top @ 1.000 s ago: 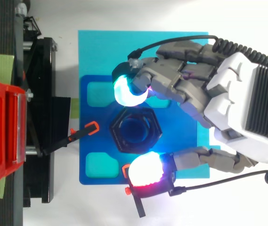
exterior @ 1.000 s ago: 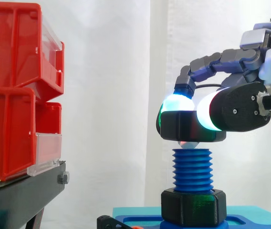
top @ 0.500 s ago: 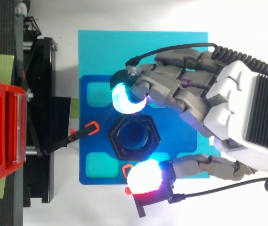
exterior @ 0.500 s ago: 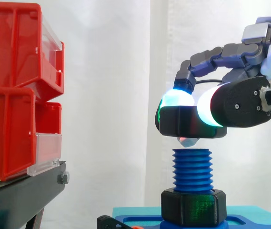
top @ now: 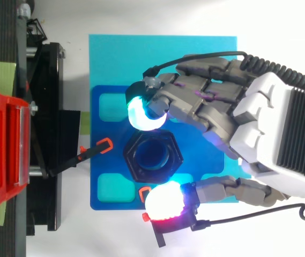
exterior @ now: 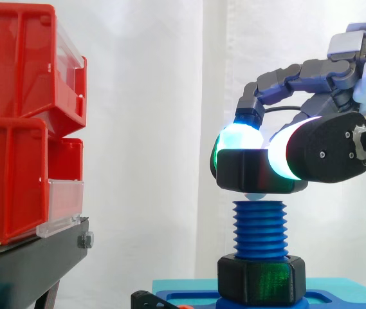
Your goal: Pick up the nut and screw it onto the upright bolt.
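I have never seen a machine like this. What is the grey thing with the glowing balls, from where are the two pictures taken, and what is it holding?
The grey thing is a robot hand on an arm. The glowing balls are its own fingertips. One picture looks level from the side. The other looks straight down on the same scene. The hand pinches a black nut between its fingertips, right above an upright blue bolt. I cannot tell whether they touch. A second black nut sits low on the bolt, which stands on a blue base. At the left, red bins rest on a black stand, before a white curtain.
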You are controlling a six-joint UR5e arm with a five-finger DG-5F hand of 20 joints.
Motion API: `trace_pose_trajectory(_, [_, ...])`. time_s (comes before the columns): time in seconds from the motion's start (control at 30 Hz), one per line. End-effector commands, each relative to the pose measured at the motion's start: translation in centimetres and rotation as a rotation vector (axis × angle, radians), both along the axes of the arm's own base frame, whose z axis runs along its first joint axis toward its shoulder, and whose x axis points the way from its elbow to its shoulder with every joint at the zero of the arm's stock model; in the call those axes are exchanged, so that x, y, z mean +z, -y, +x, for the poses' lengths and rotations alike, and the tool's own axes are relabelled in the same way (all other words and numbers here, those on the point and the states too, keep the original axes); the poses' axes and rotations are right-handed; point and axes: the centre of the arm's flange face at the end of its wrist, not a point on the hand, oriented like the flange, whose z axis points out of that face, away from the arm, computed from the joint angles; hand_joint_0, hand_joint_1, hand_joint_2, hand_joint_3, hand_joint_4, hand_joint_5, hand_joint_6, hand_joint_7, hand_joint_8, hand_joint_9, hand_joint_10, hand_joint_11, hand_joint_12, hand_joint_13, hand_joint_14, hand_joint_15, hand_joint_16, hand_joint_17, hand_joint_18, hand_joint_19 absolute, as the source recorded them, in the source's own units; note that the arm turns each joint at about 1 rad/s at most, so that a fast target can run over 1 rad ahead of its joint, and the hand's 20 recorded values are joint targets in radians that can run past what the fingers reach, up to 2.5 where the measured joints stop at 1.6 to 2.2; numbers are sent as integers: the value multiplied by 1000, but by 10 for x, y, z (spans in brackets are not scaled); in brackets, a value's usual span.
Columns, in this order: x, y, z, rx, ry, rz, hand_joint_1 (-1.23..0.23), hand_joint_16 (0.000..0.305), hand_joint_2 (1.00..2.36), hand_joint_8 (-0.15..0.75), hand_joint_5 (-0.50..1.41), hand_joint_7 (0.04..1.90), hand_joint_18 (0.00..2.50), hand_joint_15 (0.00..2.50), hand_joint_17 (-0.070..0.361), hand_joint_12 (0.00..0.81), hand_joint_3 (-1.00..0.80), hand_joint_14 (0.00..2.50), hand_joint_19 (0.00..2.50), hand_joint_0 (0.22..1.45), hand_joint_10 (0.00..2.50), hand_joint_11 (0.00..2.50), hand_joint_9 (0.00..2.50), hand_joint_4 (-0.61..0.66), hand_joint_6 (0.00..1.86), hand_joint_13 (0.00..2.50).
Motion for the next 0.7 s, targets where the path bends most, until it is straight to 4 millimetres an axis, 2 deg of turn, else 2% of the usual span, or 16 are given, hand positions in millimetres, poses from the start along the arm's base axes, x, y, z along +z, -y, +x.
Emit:
trace_pose_trajectory(0.0, [1,0,0,-2,1,-4,-656,38,1000,324,-107,1344,639,209,86,337,-500,8,304,633,9,295,949,266,500,846])
trace_pose_trajectory(0.67, [2,-6,1,7,8,-2,-655,38,1000,327,-107,1345,640,203,86,339,-500,8,308,632,9,292,955,265,500,846])
